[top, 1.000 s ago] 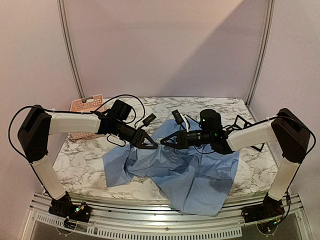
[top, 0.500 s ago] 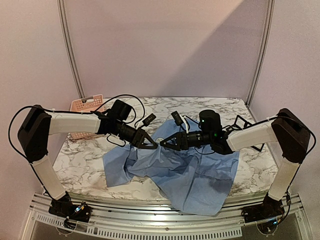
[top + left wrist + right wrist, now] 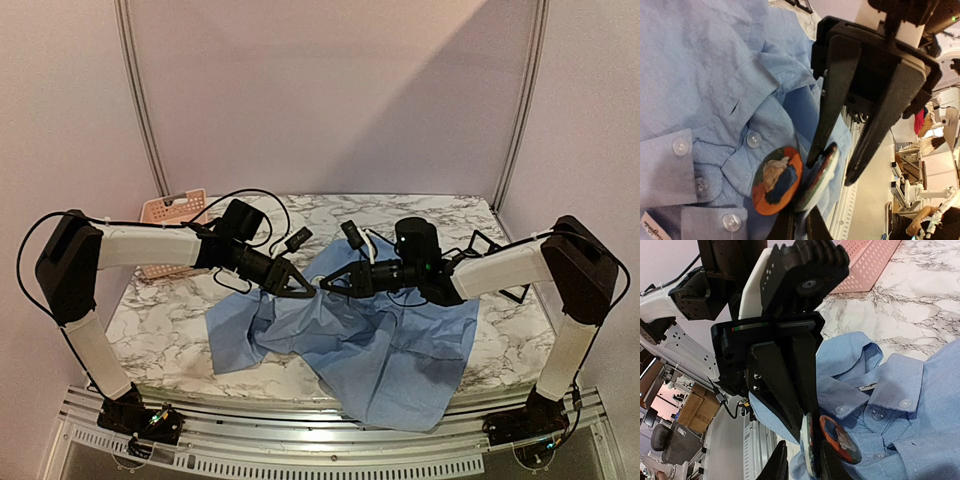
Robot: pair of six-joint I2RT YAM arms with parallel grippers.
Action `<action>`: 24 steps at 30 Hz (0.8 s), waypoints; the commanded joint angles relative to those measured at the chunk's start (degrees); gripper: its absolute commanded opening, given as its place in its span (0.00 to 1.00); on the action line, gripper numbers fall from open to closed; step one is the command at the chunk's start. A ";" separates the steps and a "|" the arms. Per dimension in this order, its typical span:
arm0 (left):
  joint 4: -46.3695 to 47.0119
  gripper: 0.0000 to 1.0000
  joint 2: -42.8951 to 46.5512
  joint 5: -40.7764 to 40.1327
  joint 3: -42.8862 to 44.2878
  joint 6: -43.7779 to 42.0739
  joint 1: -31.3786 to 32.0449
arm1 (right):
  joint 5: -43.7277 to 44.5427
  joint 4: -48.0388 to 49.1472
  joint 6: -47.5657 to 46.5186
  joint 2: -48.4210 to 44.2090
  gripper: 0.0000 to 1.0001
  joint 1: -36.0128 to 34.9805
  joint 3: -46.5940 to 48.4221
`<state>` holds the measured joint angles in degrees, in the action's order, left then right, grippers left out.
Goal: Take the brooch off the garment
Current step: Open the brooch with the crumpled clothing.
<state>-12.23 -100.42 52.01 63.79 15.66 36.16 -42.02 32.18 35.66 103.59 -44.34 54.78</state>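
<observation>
From above: a pink basket (image 3: 175, 210) with little holes sits back left on the marble table (image 3: 500, 340). The thin blue shirt (image 3: 380, 350) lies crumpled under the left gripper (image 3: 303, 290) and right gripper (image 3: 328, 287).

Left wrist: a round orange brooch (image 3: 777, 180) is on the shirt by the collar buttons (image 3: 754, 140). The left fingers (image 3: 784, 227) are squeezed together.

Right wrist: the right fingers (image 3: 781, 464) stand slightly apart around a second brooch (image 3: 807, 442), seen edge-on.

White arms (image 3: 145, 243), black joints, tapered black fingers (image 3: 832, 100).
</observation>
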 commanded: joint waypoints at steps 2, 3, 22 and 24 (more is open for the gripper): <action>0.83 0.00 0.15 0.12 0.99 -0.59 0.75 | 0.11 -0.85 -0.28 1.68 0.17 -0.34 1.11; 0.82 0.00 0.28 0.13 0.99 -0.61 0.75 | 0.16 -1.00 -0.31 1.78 0.16 -0.33 1.18; 1.08 0.00 0.63 0.11 0.82 -0.54 0.84 | 1.25 -2.91 0.14 3.32 0.00 -0.71 2.35; 1.11 0.00 0.60 0.10 0.81 -0.62 0.91 | 1.22 -3.27 0.50 3.75 0.00 -0.70 2.58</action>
<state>-12.69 -100.42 51.55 63.79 15.77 36.21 -41.95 30.70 34.70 105.32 -44.66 55.46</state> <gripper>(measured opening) 0.077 0.057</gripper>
